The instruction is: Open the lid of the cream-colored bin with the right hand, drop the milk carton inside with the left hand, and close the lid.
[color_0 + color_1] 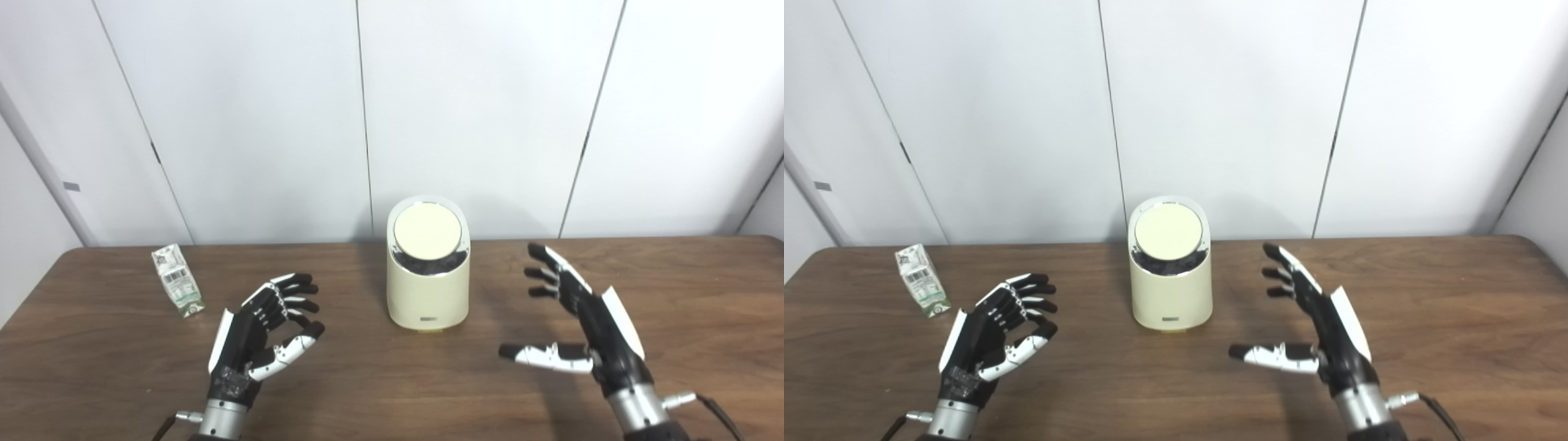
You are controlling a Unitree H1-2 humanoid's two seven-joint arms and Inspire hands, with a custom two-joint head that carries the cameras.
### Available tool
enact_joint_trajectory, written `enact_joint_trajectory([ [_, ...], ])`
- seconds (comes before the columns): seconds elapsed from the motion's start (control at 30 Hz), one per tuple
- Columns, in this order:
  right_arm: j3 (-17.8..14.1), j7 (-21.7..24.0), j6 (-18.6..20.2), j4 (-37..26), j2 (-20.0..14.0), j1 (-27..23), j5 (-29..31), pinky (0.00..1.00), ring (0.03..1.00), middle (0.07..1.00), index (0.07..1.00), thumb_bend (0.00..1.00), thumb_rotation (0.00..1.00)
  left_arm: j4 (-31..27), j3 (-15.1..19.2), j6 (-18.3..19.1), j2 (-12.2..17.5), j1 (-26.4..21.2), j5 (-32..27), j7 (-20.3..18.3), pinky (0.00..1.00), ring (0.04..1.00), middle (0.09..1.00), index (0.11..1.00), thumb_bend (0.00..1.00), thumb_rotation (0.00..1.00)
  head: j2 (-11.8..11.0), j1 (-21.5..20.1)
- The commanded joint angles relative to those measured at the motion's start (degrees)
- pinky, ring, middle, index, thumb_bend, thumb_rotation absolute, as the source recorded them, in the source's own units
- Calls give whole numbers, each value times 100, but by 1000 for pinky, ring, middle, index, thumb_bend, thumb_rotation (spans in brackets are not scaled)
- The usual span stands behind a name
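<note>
You have a dark wooden table [674,294] set against a wall of white panels [478,110].

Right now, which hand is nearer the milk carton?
The left hand: the milk carton stands just beyond it on the left, while the right hand is past the cream-colored bin.

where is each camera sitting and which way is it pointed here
Left eye view: on the robot's head, looking forward and down at the wooden table and white wall; both forearms rise from the bottom edge, left hand partly closed, right hand open, fingers apart.
Right eye view: beside it, a little to the right, facing the same way; the same arms show.
Shared: the cream-colored bin with its lid shut, the milk carton standing far left, both hands. Everything sits further left in the right eye view.
</note>
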Motion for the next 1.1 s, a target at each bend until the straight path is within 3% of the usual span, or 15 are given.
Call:
enact_joint_trajectory([
  [0.0, -36, -65, 106, -152, -39, -355, -126, 715, 814, 897, 899, 726, 323, 304, -39, -153, -82, 119, -93, -11, 475, 605, 693, 739, 628, 141, -14, -10],
  [0.23, 65, -87, 559, -171, -62, -1075, -576, 652, 802, 893, 893, 714, 346, 370, -21, -156, -101, 95, -36, 26, 479, 598, 694, 733, 639, 136, -18, -40],
  [0.33, 96, -33, 794, -77, -54, -1395, -622, 665, 808, 924, 889, 715, 329, 378, -23, -156, -93, 89, -12, 10, 484, 604, 698, 738, 616, 120, -20, -21],
  [0.57, 280, 121, 1246, 141, -149, -2159, -847, 676, 811, 891, 903, 698, 305, 396, -22, -150, -86, 87, -20, 12, 491, 606, 698, 738, 600, 85, -29, -54],
  [0.83, 648, 487, 1844, 586, -370, -2890, -1289, 684, 832, 925, 949, 760, 296, 470, -39, -166, -90, 52, 28, 0, 485, 606, 699, 739, 615, 106, -30, -12],
  [1.07, 942, 495, 1763, 993, -421, -3133, -1491, 689, 851, 923, 944, 755, 281, 463, -23, -171, -137, 35, -18, -50, 482, 602, 694, 732, 609, 81, -36, -7],
])
